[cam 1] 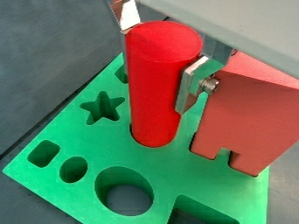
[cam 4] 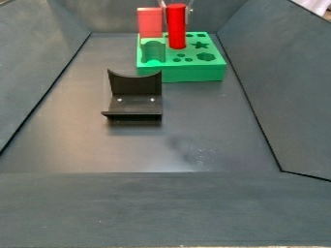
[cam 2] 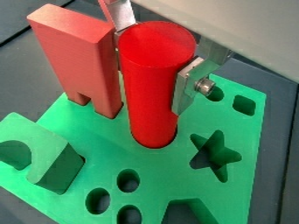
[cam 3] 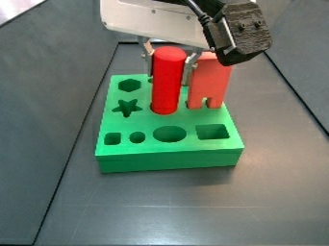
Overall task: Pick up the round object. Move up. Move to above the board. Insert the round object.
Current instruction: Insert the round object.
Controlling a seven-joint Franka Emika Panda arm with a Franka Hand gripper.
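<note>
One relation governs the coming move — red round object (cam 1: 156, 83) upright, long axis vertical, lower end already sunk into a round hole near the middle of the green board (cam 1: 70, 179). Hand (cam 1: 162, 61) directly above and around the peg's upper part; silver fingers (cam 1: 194, 80) pressed flat against opposite sides of the peg, so narrowed and clamped on it, not wide. Same grip seen in both wrist views: peg (cam 2: 153, 83) between the plates, base ringed by green with a thin dark gap visible at one side.

Judged: insertion step in hand, close to done; whether the peg sits fully to the hole's bottom cannot be told, since the hole hides its lower end. Much of the peg above the board surface in a side view (cam 3: 167, 82).

Close neighbour — red block (cam 1: 246, 118) standing upright in its own slot just beside the peg, very near one finger; little room on that side for opening.

Other holes free: star (cam 1: 103, 107), large circle (cam 1: 125, 190), smaller cut-outs along the edge.

Board on a dark counter (cam 4: 195, 136); fixture (cam 4: 134, 94) well apart from the board, nearer that camera. Walls enclosing the work area, otherwise bare around the board
</note>
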